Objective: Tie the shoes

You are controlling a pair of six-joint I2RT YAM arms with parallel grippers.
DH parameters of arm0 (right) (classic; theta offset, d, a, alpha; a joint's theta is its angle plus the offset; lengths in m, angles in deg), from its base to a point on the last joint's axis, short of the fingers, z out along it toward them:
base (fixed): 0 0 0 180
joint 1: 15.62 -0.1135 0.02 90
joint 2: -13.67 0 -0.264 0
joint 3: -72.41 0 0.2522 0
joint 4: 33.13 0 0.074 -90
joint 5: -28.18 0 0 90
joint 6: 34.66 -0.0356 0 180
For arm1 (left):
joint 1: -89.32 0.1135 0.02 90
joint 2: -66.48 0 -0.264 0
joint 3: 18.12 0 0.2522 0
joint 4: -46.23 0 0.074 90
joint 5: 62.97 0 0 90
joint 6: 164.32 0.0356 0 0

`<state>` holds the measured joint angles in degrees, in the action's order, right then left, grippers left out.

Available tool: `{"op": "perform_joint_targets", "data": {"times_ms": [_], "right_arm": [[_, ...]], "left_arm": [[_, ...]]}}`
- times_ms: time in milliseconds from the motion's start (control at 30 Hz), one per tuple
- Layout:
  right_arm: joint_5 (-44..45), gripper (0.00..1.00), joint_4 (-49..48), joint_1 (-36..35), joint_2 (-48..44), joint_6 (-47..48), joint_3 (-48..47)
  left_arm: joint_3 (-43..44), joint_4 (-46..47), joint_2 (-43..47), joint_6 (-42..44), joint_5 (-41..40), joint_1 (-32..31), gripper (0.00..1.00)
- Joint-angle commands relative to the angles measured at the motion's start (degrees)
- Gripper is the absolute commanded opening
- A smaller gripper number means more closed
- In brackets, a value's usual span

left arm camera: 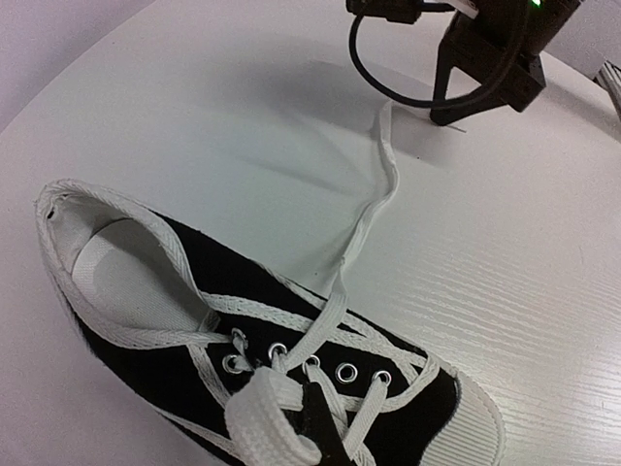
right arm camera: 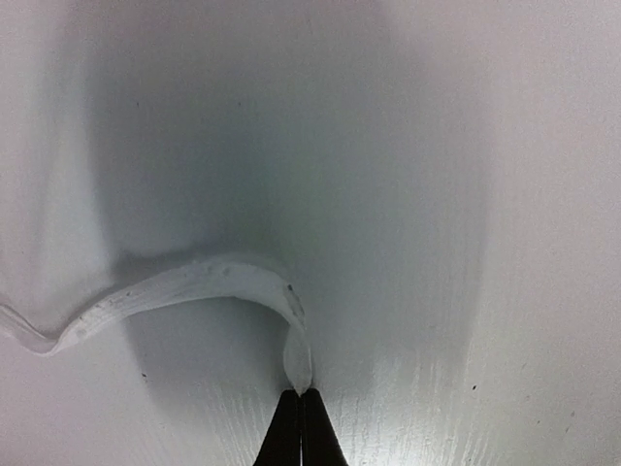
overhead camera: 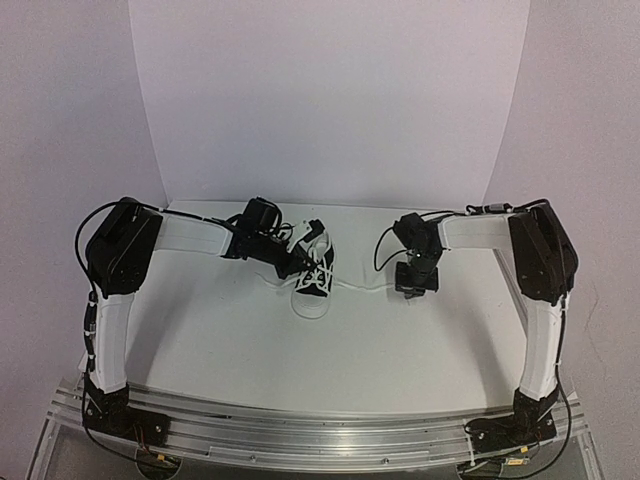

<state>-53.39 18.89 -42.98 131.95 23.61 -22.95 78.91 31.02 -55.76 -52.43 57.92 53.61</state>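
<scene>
The black canvas sneaker (overhead camera: 313,283) with white toe cap lies mid-table, toe toward the near edge. In the left wrist view the sneaker (left arm camera: 194,364) fills the lower left, its eyelets and crossed white laces showing. My left gripper (overhead camera: 296,262) is right over the lacing; its dark fingertips (left arm camera: 325,422) are shut with a wide white lace strand (left arm camera: 262,417) folded over them. The other lace (left arm camera: 374,209) runs across the table to my right gripper (overhead camera: 415,287). That gripper (right arm camera: 301,427) is shut low over the table, pinching the lace's end (right arm camera: 299,359).
The white tabletop (overhead camera: 230,340) is backed by white walls. The right arm's wrist and cable (left arm camera: 466,58) stand just beyond the sneaker in the left wrist view. An aluminium rail (overhead camera: 320,425) runs along the near edge.
</scene>
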Motion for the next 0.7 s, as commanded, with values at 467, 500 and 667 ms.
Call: {"op": "perform_joint_targets", "data": {"times_ms": [467,500,667], "right_arm": [[-21.36,0.00,-16.74,-10.84,21.87,-4.68,-56.45],[-22.50,0.00,-20.24,-11.09,21.85,-6.96,-55.46],[-25.28,0.00,-22.93,-13.28,24.56,-11.68,-59.15]], "left_arm": [[1.91,-4.06,3.06,6.86,3.24,-1.01,0.00],[1.66,-4.10,3.19,6.93,3.26,-0.97,0.00],[1.14,-4.08,3.34,7.04,3.64,-0.96,0.00]]}}
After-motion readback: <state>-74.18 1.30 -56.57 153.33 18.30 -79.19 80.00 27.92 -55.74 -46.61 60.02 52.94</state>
